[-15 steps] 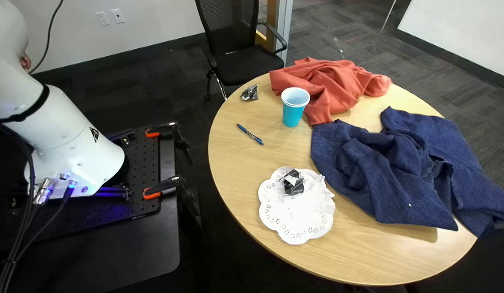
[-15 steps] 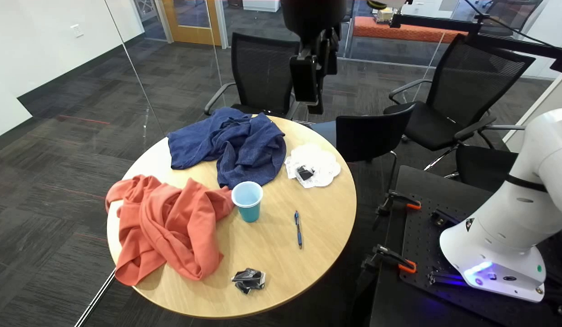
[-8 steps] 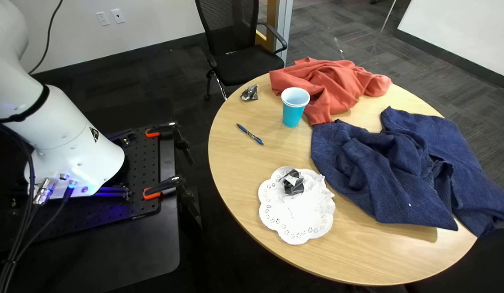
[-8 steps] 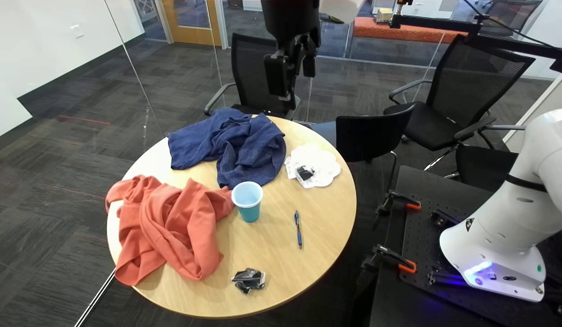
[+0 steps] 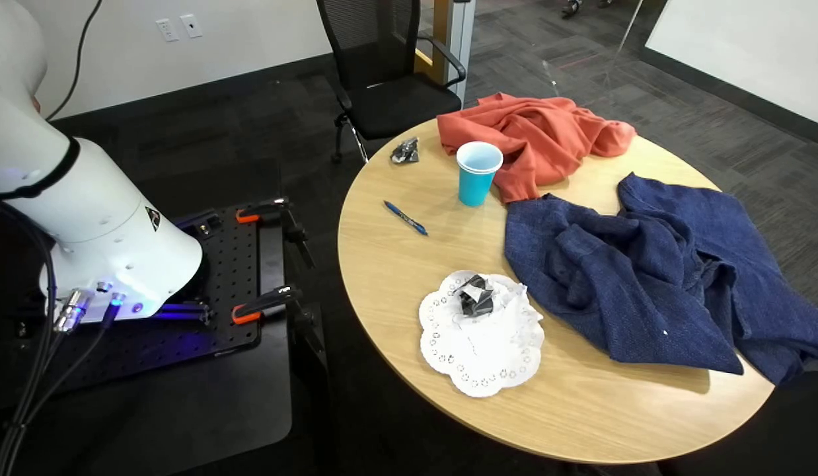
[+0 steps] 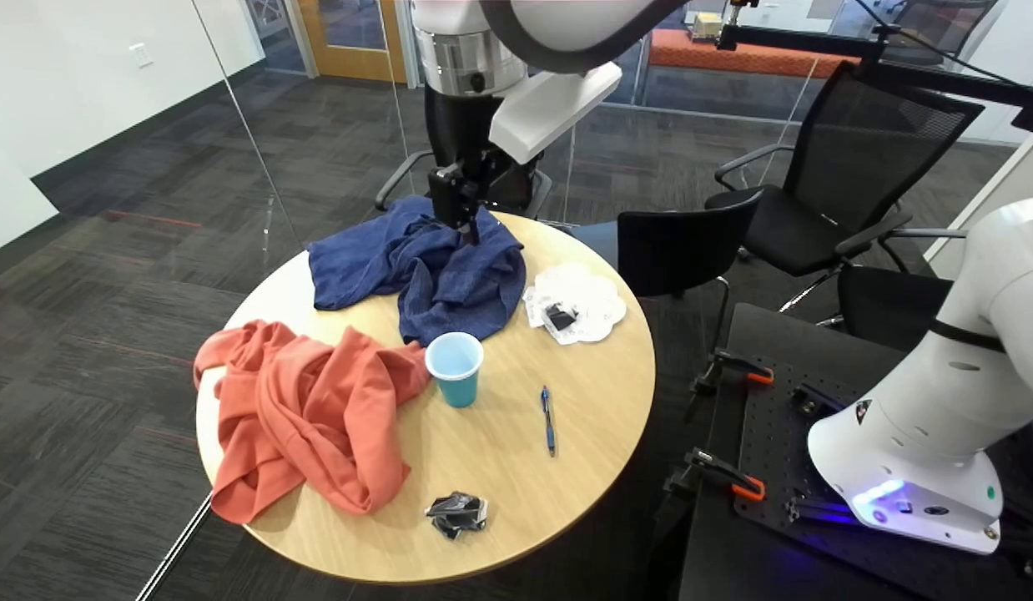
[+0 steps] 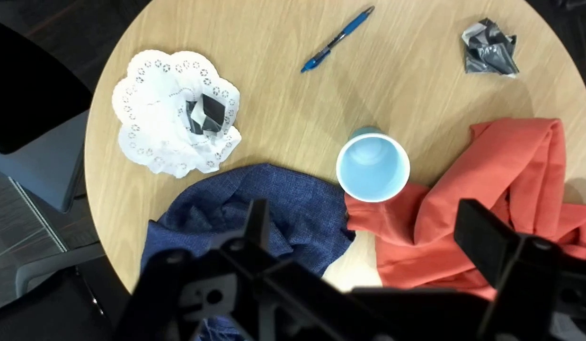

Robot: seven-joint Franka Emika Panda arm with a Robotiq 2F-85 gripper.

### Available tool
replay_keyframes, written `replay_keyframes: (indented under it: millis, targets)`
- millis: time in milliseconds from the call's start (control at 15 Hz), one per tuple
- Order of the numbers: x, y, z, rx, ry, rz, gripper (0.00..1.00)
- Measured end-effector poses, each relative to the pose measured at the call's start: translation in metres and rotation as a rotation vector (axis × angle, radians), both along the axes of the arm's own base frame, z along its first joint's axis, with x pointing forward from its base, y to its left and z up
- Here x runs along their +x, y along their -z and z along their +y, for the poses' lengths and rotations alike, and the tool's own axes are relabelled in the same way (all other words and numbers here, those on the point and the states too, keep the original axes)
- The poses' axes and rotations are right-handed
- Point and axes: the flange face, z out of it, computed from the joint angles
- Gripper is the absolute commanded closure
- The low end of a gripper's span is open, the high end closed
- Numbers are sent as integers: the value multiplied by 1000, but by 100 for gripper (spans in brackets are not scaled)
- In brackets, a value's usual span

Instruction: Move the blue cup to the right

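Note:
The light-blue cup stands upright on the round table; it also shows in the other views. Its rim looks doubled in an exterior view, so I cannot tell if cups are stacked. Its base is close to the orange-red cloth; I cannot tell if they touch. My gripper hangs above the dark blue cloth in an exterior view, apart from the cup. In the wrist view my gripper has its fingers wide apart with nothing between them, and the cup lies ahead of the fingertips.
An orange-red cloth and a navy cloth lie bunched beside the cup. A blue pen, a crumpled dark wrapper and a white doily with a black wrapper on it are on the table. Chairs stand around.
In an exterior view my gripper has moved left and down, from beyond the table edge to over the navy cloth, and more of the arm shows. The cup has not moved.

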Motion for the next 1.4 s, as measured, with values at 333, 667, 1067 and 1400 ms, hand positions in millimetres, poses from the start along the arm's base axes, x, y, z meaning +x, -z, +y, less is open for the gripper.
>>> replay_keyframes:
  millis: [333, 667, 1067, 1400]
  targets:
    - [6, 48, 2, 11, 54, 3, 0]
    - [6, 51, 3, 10, 61, 8, 0]
    - [17, 69, -1, 46, 78, -19, 0]
    - [32, 124, -10, 122, 133, -58, 0]
